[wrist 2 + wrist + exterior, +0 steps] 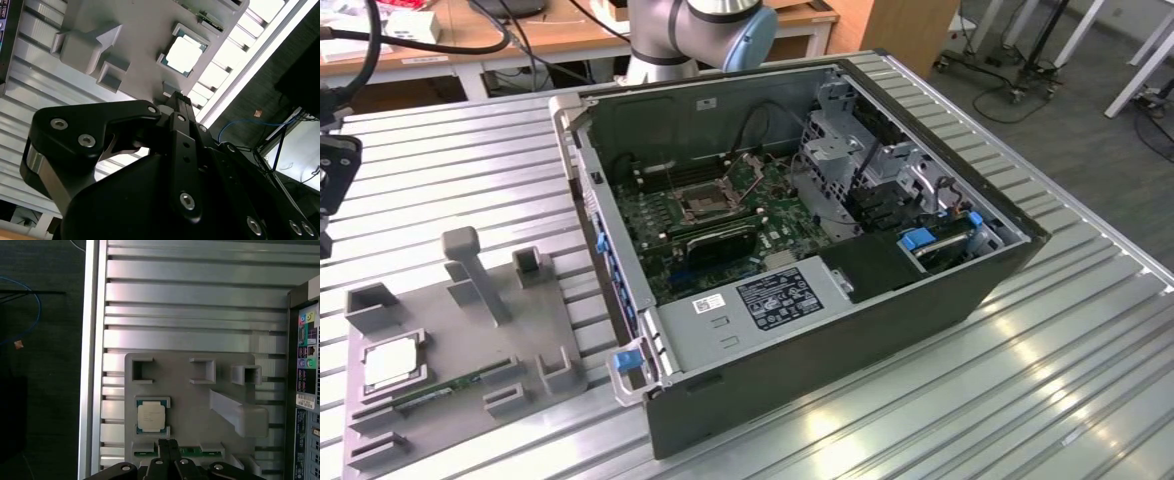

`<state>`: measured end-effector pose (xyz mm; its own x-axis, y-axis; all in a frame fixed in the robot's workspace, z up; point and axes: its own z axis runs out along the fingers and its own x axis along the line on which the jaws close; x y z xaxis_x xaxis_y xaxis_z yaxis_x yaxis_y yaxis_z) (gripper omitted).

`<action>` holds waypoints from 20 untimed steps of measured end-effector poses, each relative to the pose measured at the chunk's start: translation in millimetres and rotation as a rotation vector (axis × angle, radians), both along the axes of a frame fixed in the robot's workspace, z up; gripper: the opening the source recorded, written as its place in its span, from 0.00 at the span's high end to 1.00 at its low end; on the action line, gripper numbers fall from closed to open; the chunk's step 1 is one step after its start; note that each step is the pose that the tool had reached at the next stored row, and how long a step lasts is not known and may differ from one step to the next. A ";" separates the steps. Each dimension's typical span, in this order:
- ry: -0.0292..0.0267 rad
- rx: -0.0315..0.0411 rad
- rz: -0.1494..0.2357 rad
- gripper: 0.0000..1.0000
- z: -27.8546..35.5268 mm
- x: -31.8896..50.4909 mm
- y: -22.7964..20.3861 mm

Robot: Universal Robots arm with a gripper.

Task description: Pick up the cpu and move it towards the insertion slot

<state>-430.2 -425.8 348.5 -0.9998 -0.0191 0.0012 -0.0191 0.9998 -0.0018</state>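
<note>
Claw (168,442) pressed together, nothing between the fingers; the two black fingers lie side by side with only a thin seam between them in the first wrist view. In the second wrist view the claw (175,96) shows the same, tips meeting, with the black body of the tool in the foreground.

Cpu (151,416) lies flat in a square recess of the grey fixture plate (190,405), silvery top up, thin pale rim visible. The second wrist view confirms the cpu (185,54) seated in that recess. Claw hangs above the plate, near the cpu but clear of it; no contact. Fingertips line up over the plate edge by the green memory stick (189,451), which lies just beside the cpu recess.

Exterior view: fixture plate (520,330) rests on the ribbed metal surface (1014,380) towards the exterior view's left, cpu (390,362) in it, memory stick (447,388) alongside. Open computer case (881,330) stands on the same surface, to the exterior view's right of the plate. Insertion slot (703,203) sits on the green motherboard (774,235) inside the case: square shiny frame, dark centre, unoccupied. Cpu and slot well apart.
</note>
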 end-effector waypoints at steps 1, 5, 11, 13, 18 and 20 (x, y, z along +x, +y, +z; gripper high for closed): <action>0.0001 -0.0004 0.000 0.89 0.0 0.0 0.0; 0.0001 -0.0082 0.000 0.89 0.0 0.0 -1.8; 0.0000 -0.0081 0.000 0.89 -0.5 0.0 -4.5; 0.0001 -0.0082 0.000 0.89 -0.7 0.0 -5.4; 0.0000 -0.0082 0.000 0.89 -1.4 0.0 -7.3; 0.0001 -0.0082 0.000 0.89 -1.5 0.0 -7.7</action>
